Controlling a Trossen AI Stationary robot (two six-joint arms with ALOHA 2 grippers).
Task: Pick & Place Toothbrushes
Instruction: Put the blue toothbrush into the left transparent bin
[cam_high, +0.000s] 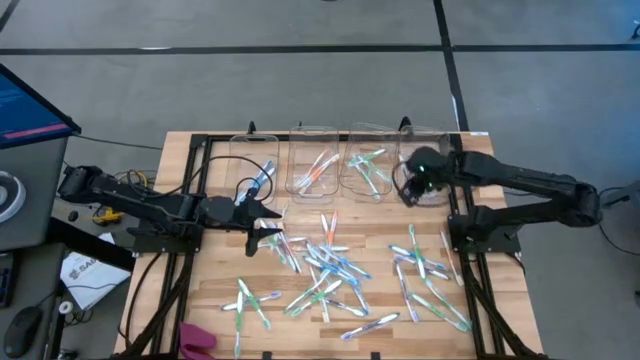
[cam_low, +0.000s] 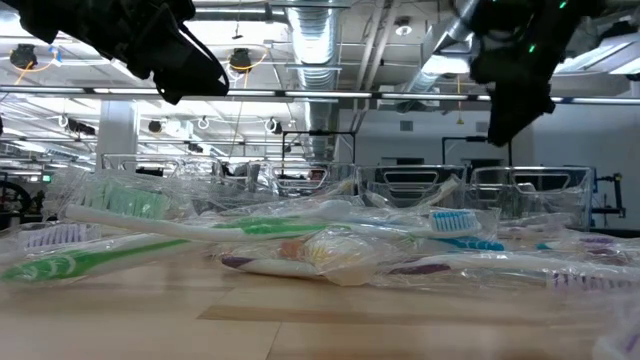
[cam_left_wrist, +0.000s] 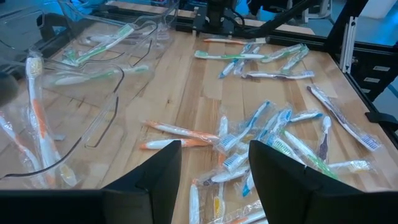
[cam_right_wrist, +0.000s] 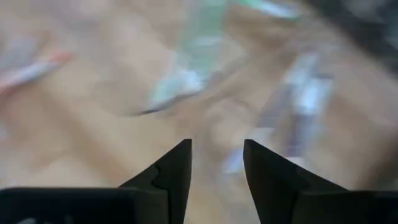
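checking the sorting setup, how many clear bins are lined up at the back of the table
4, in a row along the table's far edge: leftmost bin, second bin, third bin, and rightmost bin, partly covered by the right hand.

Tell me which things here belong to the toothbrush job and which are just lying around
Job:
toothbrushes scattered on the table
clear bins, some holding brushes
left gripper, open and empty, over the pile
right gripper, fingers apart and empty, at the rightmost bin

Lying about:
pink thing at the table's front corner
paper off the table
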